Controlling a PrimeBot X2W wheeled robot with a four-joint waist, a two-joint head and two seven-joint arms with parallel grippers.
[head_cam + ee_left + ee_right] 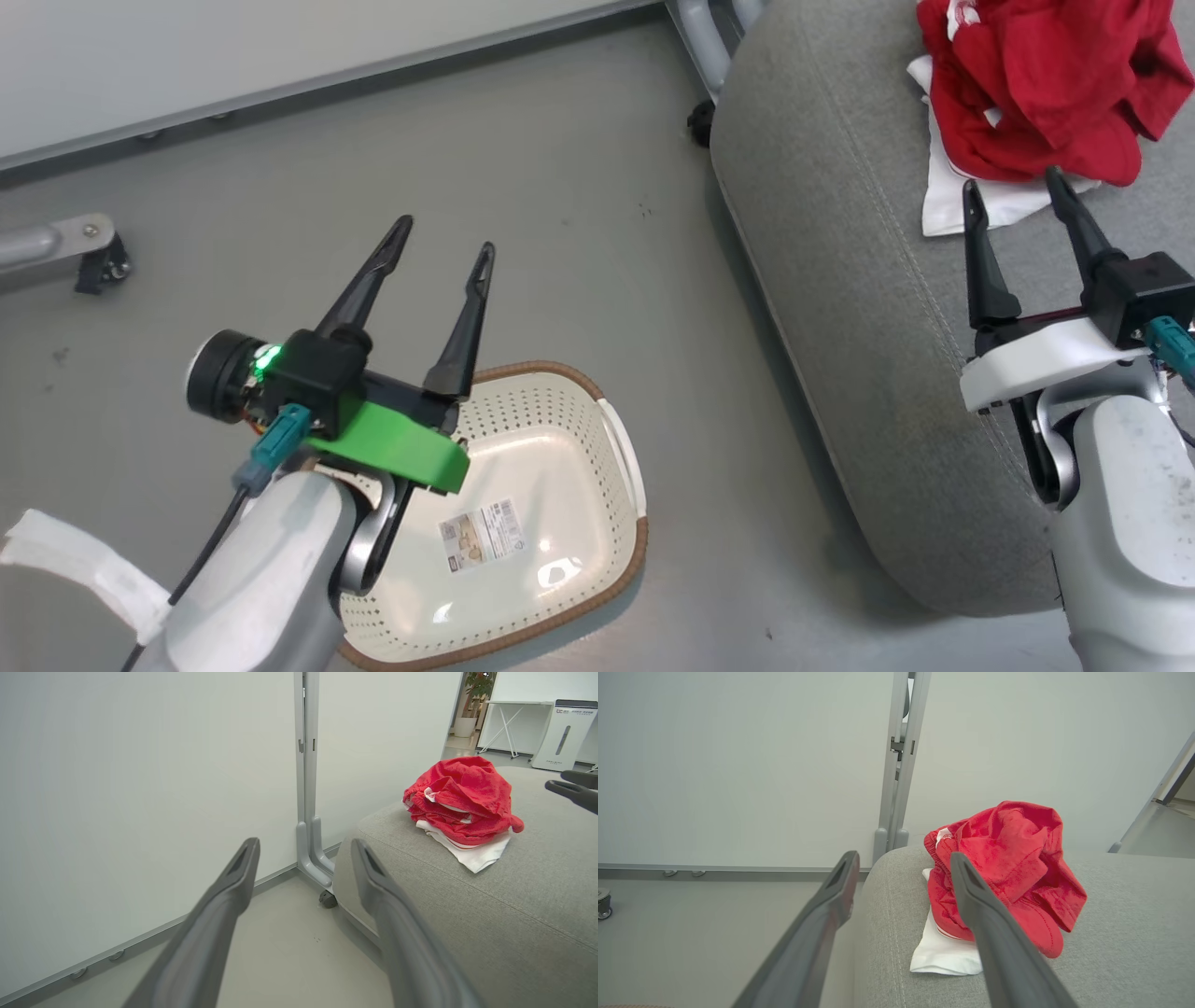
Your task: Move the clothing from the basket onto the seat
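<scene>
The red clothing (pixel 1046 84) with white trim lies in a crumpled heap on the grey seat (pixel 840 308), at the head view's upper right. The same clothing (pixel 462 800) rests on the seat (pixel 490 914) in the left wrist view, and the clothing (pixel 1008 868) lies on the seat (pixel 1111 933) in the right wrist view. My right gripper (pixel 1013 187) hovers open just short of the heap, nothing between its fingers. The cream basket (pixel 523 523) with a brown rim stands on the floor, holding nothing but a label. My left gripper (pixel 443 238) is open above the basket's far-left rim.
A white partition wall (pixel 140 788) on a grey metal stand with castors (pixel 702 121) runs along the back. Another castor foot (pixel 93 257) sits at the far left. Grey floor (pixel 579 215) lies between basket and seat. A plant and a white unit (pixel 565 732) stand far off.
</scene>
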